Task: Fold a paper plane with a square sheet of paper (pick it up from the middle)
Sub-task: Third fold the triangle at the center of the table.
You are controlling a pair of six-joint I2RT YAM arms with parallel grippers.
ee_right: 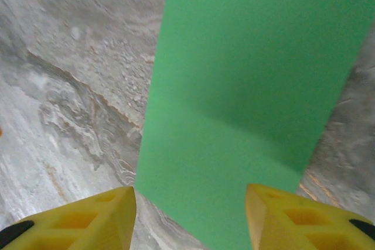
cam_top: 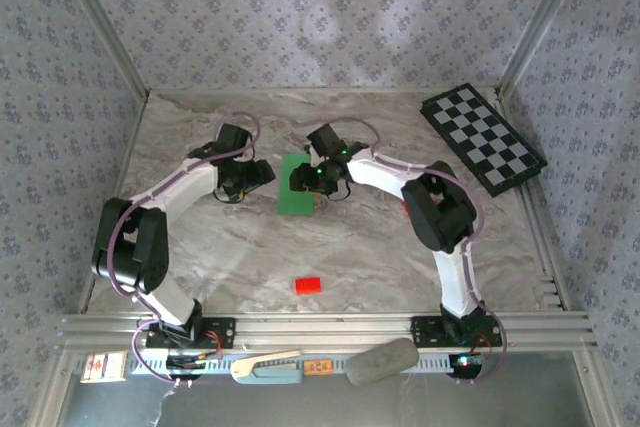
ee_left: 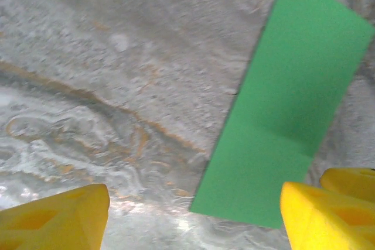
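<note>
The bright green sheet of paper (cam_top: 293, 187) lies flat on the marble table as a narrow rectangle, longer than it is wide. My left gripper (cam_top: 262, 173) sits just left of it, open. In the left wrist view its yellow fingers (ee_left: 64, 218) stand wide apart, with the paper's (ee_left: 287, 109) near corner between them. My right gripper (cam_top: 314, 179) hovers over the paper's right side, open. In the right wrist view the paper (ee_right: 246, 74) stretches away between and below its fingers (ee_right: 94, 221), with nothing clamped. A paper plane is out of view.
A small red block (cam_top: 308, 285) lies toward the front middle of the table. A black-and-white checkerboard (cam_top: 483, 137) rests at the back right. Patterned walls close in the back and both sides. A grey object (cam_top: 382, 362) lies on the front rail.
</note>
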